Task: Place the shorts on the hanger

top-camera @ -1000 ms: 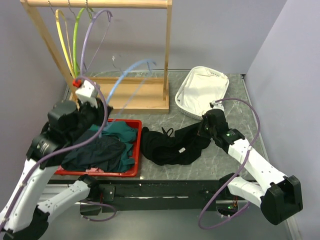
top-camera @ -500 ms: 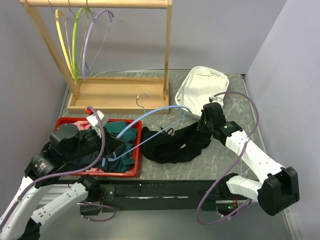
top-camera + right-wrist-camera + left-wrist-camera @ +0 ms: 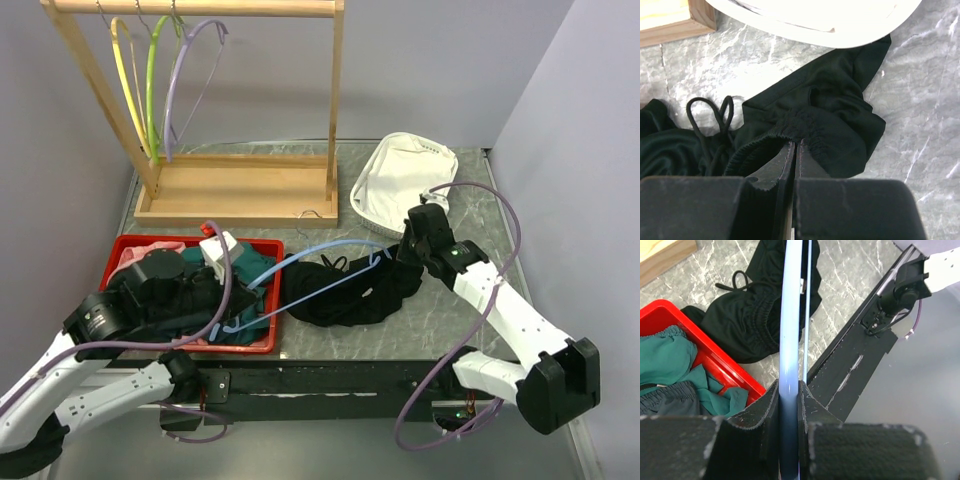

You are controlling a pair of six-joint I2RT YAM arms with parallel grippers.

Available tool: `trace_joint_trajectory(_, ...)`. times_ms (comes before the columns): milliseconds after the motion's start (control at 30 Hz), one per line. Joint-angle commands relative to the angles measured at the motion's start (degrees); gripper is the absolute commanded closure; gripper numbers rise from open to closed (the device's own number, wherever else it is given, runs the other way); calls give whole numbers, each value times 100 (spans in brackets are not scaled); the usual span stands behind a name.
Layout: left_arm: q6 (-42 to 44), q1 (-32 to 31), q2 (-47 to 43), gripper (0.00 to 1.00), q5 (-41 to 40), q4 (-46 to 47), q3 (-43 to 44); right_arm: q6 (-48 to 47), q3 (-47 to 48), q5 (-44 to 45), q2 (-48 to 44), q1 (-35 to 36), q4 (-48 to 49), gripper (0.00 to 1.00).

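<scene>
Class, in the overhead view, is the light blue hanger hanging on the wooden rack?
No, the light blue hanger is clamped in the left gripper, reaching over the shorts, off the wooden rack.

The shorts (image 3: 345,300) are matt black cloth, the hanger (image 3: 790,340) smooth glossy plastic, the rack (image 3: 240,190) bare wood.

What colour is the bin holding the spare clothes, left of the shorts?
The bin is red, clearest in the top external view.
</scene>
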Motion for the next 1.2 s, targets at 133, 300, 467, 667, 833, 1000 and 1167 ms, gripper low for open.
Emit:
trace_joint_trajectory(133,85,-216,409,99,-149,608,2,-37,438,-204,-606,114,-258,100)
trace_joint_trajectory(300,155,-322,769,99,-95,775,-50,-28,447,-423,-887,211,-338,100)
trace_joint_trajectory(467,138,-479,1058,99,55,1538,-305,95,482,-327,-976,824,-434,100)
trace_joint_trajectory(667,111,-1357,1700,99,-893,2242,-437,341,333,-336,-1178,1160,-312,100)
trace_joint_trajectory(833,67,-2043,1982,99,-2139,3200,-726,420,192,-186,-1292,1160,-329,100)
trace_joint_trajectory(1000,-117,-2413,2237,99,-2617,3921,-1052,517,-36,-37,-1511,1160,-250,96)
trace_joint_trajectory(1167,-398,-2493,2457,99,-2653,4281,-1324,535,-756,-291,-2187,1169,329,71)
